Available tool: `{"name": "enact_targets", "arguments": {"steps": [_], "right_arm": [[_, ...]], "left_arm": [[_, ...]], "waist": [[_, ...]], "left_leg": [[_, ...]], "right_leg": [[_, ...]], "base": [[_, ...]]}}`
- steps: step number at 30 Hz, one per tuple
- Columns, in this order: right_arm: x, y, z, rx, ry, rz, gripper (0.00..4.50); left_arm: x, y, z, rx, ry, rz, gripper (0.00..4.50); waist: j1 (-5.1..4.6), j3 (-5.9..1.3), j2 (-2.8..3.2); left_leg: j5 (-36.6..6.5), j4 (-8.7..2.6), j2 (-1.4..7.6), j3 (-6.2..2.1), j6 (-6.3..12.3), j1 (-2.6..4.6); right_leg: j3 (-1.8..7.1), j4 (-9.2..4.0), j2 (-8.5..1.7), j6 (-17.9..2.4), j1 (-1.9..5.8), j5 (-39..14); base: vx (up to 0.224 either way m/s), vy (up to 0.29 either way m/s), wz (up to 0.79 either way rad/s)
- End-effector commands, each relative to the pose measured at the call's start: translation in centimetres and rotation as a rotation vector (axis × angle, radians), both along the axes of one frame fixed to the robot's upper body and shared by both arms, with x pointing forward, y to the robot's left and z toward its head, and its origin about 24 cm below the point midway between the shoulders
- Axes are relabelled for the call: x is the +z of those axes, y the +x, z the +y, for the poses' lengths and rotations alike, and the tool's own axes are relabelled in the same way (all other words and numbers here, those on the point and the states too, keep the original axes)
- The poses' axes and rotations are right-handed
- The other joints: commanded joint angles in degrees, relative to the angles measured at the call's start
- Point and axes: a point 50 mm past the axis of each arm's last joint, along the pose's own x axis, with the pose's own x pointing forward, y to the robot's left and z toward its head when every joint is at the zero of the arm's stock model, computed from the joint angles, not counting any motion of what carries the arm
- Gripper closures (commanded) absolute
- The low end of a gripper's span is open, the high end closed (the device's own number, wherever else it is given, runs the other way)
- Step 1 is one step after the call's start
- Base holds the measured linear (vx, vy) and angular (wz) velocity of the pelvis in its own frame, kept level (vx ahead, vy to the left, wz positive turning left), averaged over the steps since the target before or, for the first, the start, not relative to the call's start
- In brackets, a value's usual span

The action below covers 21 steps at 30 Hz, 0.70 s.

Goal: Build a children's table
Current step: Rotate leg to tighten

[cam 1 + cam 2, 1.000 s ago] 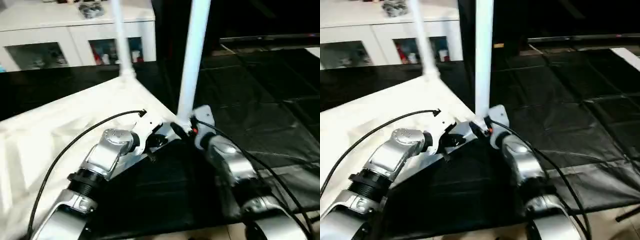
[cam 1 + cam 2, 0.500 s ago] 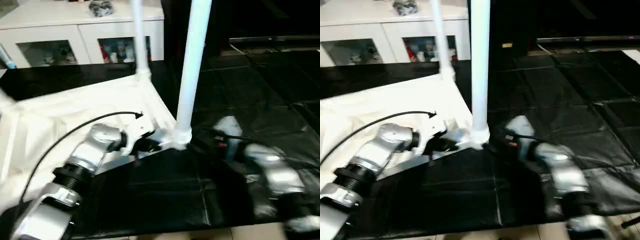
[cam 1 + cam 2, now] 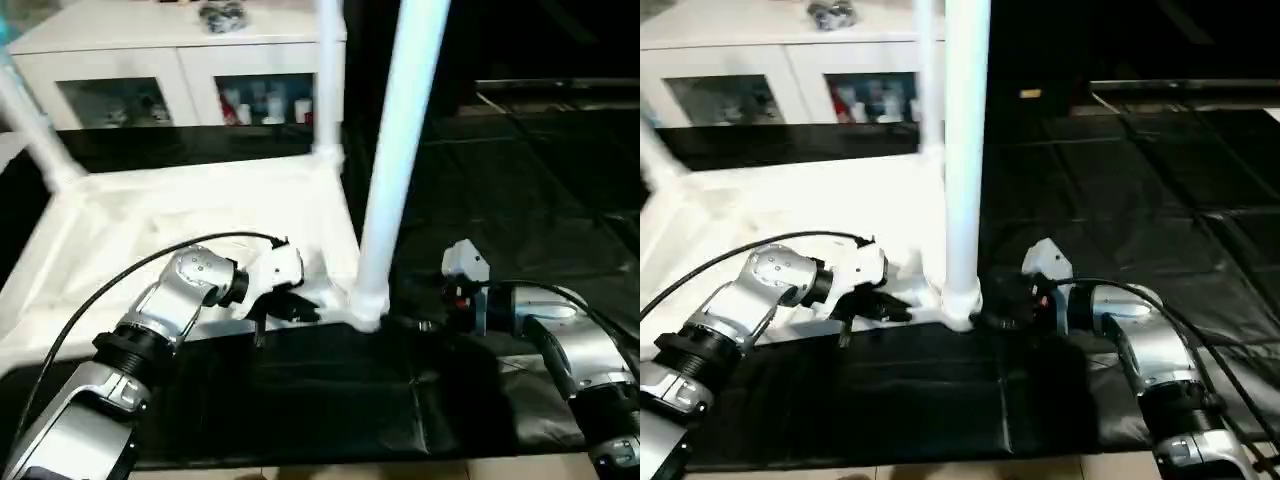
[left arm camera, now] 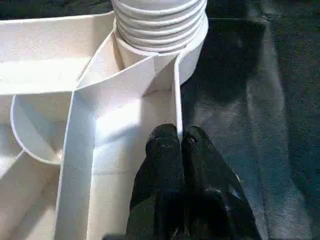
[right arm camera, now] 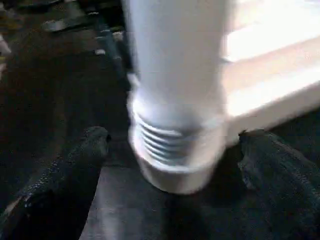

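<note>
Since the earlier frame, the right gripper (image 5: 170, 165) is released from the leg (image 3: 400, 150); jaws wide. The left gripper (image 4: 178, 142), pinched on the table (image 3: 150, 215) rim, should be kept steady while the leg is regrasped.

left gripper (image 4: 179, 142) pinched closed; right gripper (image 5: 170, 150) spread wide, both reaching inward.

Tabletop (image 3: 190, 215) lies upside down on floor mat (image 3: 520, 190), legs up. Near leg (image 3: 395, 170) stands in its near right corner socket; second leg (image 3: 328, 80) at far right corner, third (image 3: 30, 125) at far left. Cabinet (image 3: 180, 60) behind. Left gripper (image 4: 177, 142) at tabletop's near edge wall, left of near leg; right gripper (image 5: 170, 145) on the mat, right of it.
</note>
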Motion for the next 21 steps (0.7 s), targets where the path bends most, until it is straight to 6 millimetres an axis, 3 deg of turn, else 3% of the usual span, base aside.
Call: {"name": "enact_targets", "arguments": {"steps": [1, 5, 8, 9, 21], "right_arm": [[0.6, 0.0, 0.5, 0.076, -0.026, -0.003, 0.01], [0.5, 0.3, 1.2, 0.125, -0.045, 0.000, 0.01], [0.5, 0.6, 1.6, 0.126, -0.050, -0.011, 0.18], [0.5, 0.7, 1.6, 0.125, -0.051, -0.013, 0.45], [0.3, 0.9, 2.2, 0.154, -0.035, -0.001, 1.44]], "left_arm": [[-0.6, -0.9, -0.7, -0.109, 0.056, 0.014, 4.50], [-0.7, -1.2, -0.7, -0.158, 0.081, 0.010, 4.50], [-0.8, -1.4, -0.8, -0.174, 0.089, 0.010, 4.50], [-0.8, -1.4, -0.8, -0.178, 0.091, 0.009, 4.50], [-0.9, -1.8, -0.8, -0.208, 0.104, 0.009, 4.50]], "waist": [[-0.21, -4.25, -0.88], [-0.19, -4.22, -0.88], [-0.09, -4.09, -0.84], [-0.09, -4.09, -0.86], [-0.10, -4.10, -1.05]], "left_leg": [[-8.27, -3.12, 1.28, 0.26, 5.61, 0.00], [-8.37, -3.10, 1.25, 0.16, 5.19, -0.19], [-9.44, -3.14, 1.31, 0.24, 4.66, 0.08], [-9.66, -3.15, 1.33, 0.21, 4.31, 0.07], [-9.80, -3.01, 1.17, 0.14, 3.95, -0.15]], "right_leg": [[2.59, -2.81, -2.72, -14.09, 3.56, -9.53], [2.58, -2.78, -2.85, -13.60, 3.55, -11.31], [2.67, -3.04, -2.92, -13.13, 3.26, -13.59], [2.68, -3.00, -2.89, -13.11, 3.27, -13.81], [2.77, -2.90, -2.86, -12.13, 3.33, -15.03]], "base": [[0.000, 0.000, 0.00], [0.000, 0.000, 0.00], [0.000, 0.000, 0.00], [0.000, 0.000, 0.00], [0.000, 0.000, 0.00]]}}
